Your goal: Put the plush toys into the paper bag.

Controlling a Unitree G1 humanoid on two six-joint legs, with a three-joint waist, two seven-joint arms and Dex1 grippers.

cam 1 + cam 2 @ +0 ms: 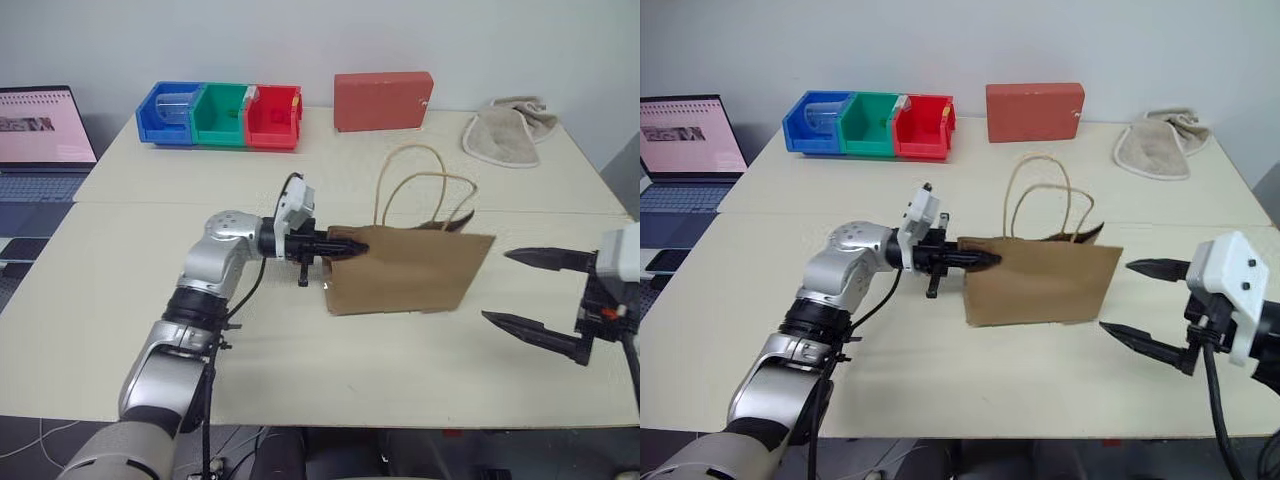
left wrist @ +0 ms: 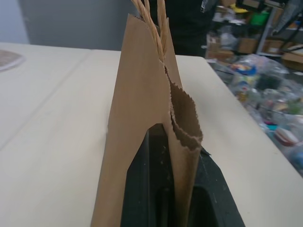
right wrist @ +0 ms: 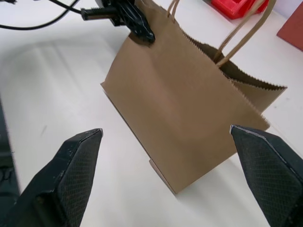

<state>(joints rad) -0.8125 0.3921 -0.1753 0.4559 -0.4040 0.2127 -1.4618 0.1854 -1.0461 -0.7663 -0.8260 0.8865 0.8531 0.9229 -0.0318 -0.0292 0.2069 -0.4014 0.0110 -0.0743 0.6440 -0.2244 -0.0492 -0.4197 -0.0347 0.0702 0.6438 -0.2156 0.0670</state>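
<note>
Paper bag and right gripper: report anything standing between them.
Nothing visible does. The right gripper hangs open beside the paper bag, with bare table between them. The left gripper is shut on the bag's far edge, opposite the right gripper.

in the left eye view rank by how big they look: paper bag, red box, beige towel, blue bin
1. paper bag
2. red box
3. beige towel, close to the box, and both sit farther back, so unsure
4. blue bin
</note>
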